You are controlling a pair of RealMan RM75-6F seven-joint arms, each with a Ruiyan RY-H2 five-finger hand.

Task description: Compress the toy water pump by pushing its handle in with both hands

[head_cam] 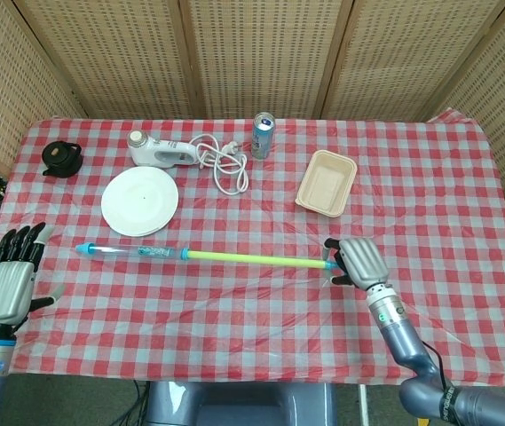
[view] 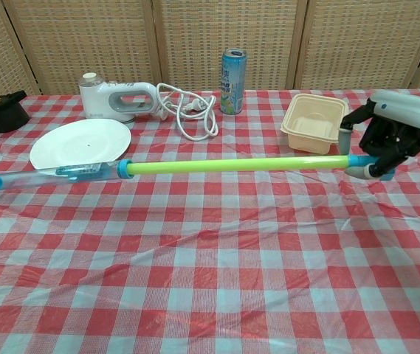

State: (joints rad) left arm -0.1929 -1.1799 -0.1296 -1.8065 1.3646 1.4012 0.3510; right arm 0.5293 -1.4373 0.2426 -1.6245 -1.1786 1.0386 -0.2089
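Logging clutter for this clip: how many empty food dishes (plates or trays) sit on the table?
2. A white round plate lies at the left, just behind the pump's clear barrel. A beige rectangular tray sits right of centre, behind the right hand. None seems hidden.

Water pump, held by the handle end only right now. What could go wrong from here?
1. Only the right hand grips the toy water pump; the left hand is open and well short of the tube tip, so a push may just slide the whole pump sideways.
2. The green rod is fully extended and lifted; pushing off-axis could bend or jam it.
3. The tube passes close by the white plate and might knock it.
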